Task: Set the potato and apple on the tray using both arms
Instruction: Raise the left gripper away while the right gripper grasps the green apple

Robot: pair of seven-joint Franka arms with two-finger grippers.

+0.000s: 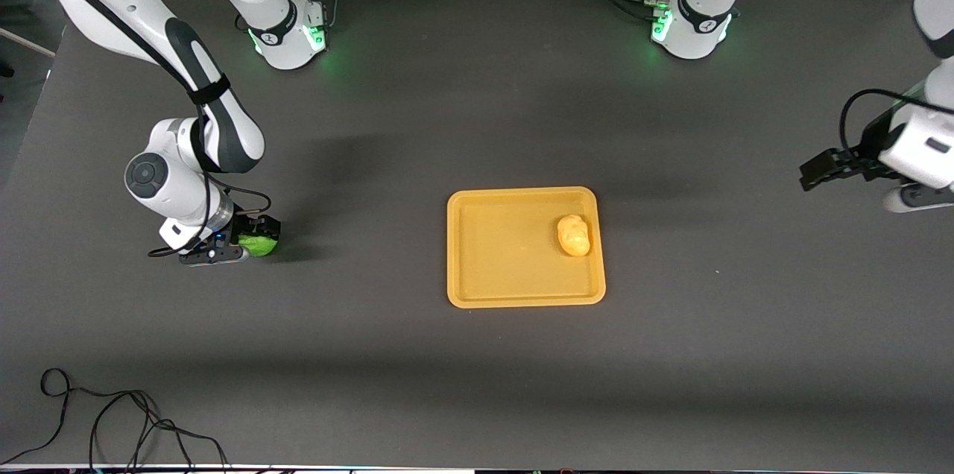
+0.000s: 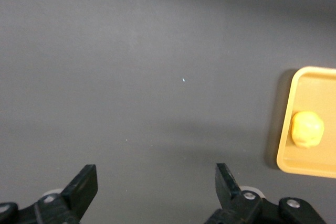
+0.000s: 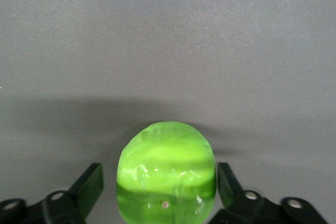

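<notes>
The green apple [image 1: 261, 244] lies on the dark table toward the right arm's end. My right gripper [image 1: 250, 239] is low at the table, open, with a finger on each side of the apple [image 3: 166, 171]. In the right wrist view a gap shows between the apple and one of the fingers [image 3: 90, 181]. The potato [image 1: 573, 235] lies on the yellow-orange tray [image 1: 507, 265], near the rim toward the left arm's end. My left gripper [image 1: 808, 174] is open and empty, up in the air over bare table at the left arm's end. Its wrist view shows the potato [image 2: 307, 128] on the tray [image 2: 286, 163].
A loose black cable [image 1: 112, 418] lies on the table near the front camera at the right arm's end. The two arm bases [image 1: 287, 30] [image 1: 689, 23] stand along the table edge farthest from the camera.
</notes>
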